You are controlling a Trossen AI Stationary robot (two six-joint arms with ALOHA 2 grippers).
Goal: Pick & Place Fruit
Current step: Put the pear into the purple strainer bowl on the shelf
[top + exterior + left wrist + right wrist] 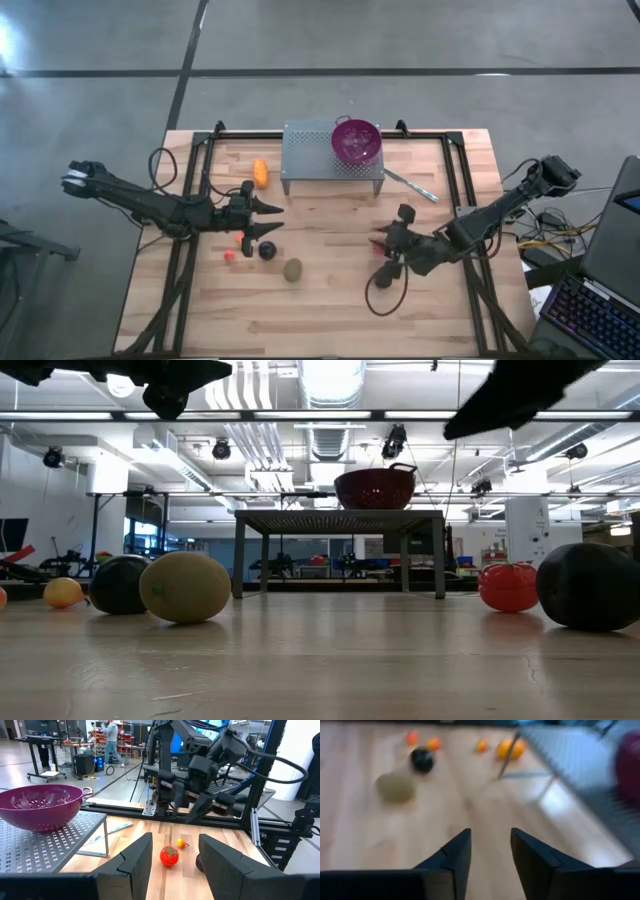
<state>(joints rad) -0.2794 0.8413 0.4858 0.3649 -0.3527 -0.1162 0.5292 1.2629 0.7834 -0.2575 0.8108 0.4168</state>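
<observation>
Wooden tabletop [330, 300], viewed from above, carried a perforated metal stand [310, 155] at its far edge, with a purple colander [356, 140] on the stand's right end and a thin silver utensil [410, 184] lying just beside it. Left gripper [272, 218] hovered left of centre, fingers apart and empty. Below it lay small red and orange balls [235, 246], a near-black round fruit [267, 250] and a brown-green oval fruit [292, 269]; an elongated orange fruit [261, 173] rested nearer the far edge. Right gripper [392, 246] stood right of centre, fingers [457, 857] parted with nothing between them, near a red tomato-like fruit [169, 856] and a second dark round fruit [588, 587].
</observation>
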